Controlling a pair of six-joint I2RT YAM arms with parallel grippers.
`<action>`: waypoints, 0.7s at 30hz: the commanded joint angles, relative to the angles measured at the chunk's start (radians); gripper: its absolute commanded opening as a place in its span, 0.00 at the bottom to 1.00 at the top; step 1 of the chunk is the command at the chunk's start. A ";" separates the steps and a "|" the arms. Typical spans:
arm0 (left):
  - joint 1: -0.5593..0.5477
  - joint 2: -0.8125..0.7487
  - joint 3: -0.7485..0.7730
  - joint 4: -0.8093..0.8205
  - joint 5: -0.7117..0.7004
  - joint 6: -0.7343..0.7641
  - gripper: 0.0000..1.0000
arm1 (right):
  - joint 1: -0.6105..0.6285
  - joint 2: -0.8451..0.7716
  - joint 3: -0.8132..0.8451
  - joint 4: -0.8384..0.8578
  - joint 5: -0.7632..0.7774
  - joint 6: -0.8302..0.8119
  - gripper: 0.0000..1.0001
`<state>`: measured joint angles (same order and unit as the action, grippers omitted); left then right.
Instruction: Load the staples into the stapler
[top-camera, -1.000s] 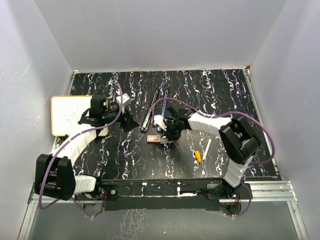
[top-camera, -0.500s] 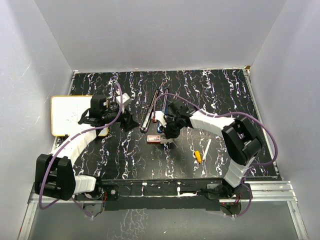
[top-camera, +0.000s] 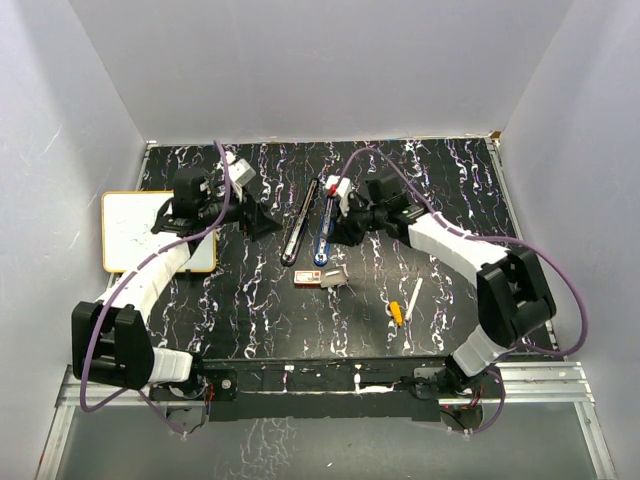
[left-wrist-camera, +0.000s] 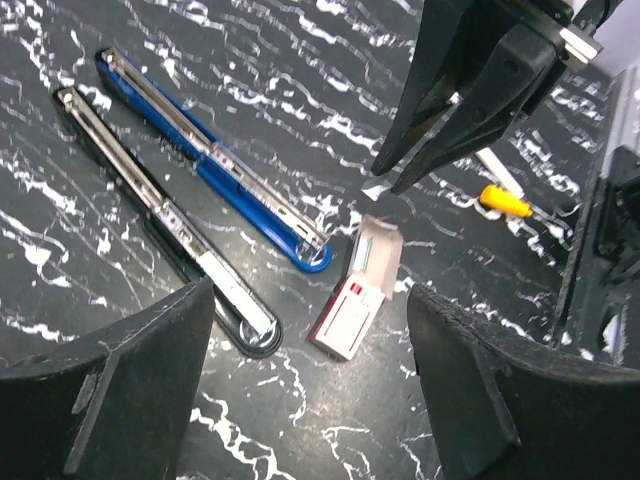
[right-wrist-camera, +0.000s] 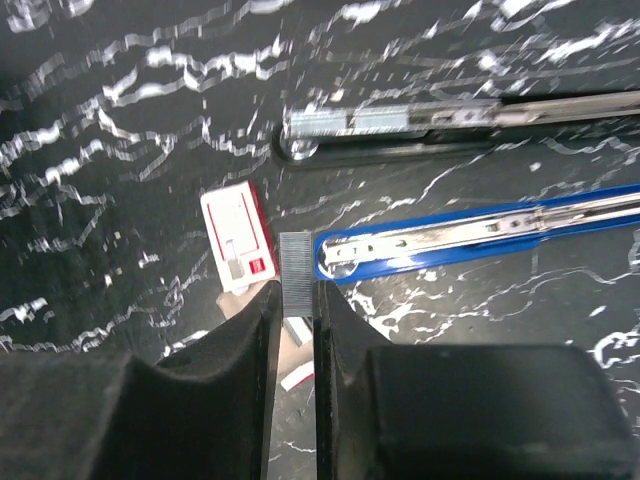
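Right gripper pinches a staple strip mid-frame.
Blue stapler lies just right of it, box left; left gripper gapes open.

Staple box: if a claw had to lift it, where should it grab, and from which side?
From straight above, since the box lies flat. Pinch its red-and-white part across the two long edges, clear of the tan tray poking out one end, which probably would slide or bend.
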<state>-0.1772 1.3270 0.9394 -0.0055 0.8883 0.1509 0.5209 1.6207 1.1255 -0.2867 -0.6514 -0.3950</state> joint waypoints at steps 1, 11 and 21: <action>0.007 0.014 0.070 0.072 0.109 -0.153 0.76 | -0.035 -0.102 0.004 0.171 -0.092 0.170 0.13; 0.005 0.056 0.110 0.406 0.145 -0.616 0.68 | -0.069 -0.118 0.113 0.180 -0.214 0.375 0.13; -0.038 0.115 0.111 0.777 0.097 -0.967 0.65 | -0.071 -0.063 0.236 0.250 -0.309 0.556 0.13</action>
<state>-0.1852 1.4456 1.0142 0.6025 0.9859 -0.6720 0.4553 1.5402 1.2987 -0.1265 -0.8906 0.0574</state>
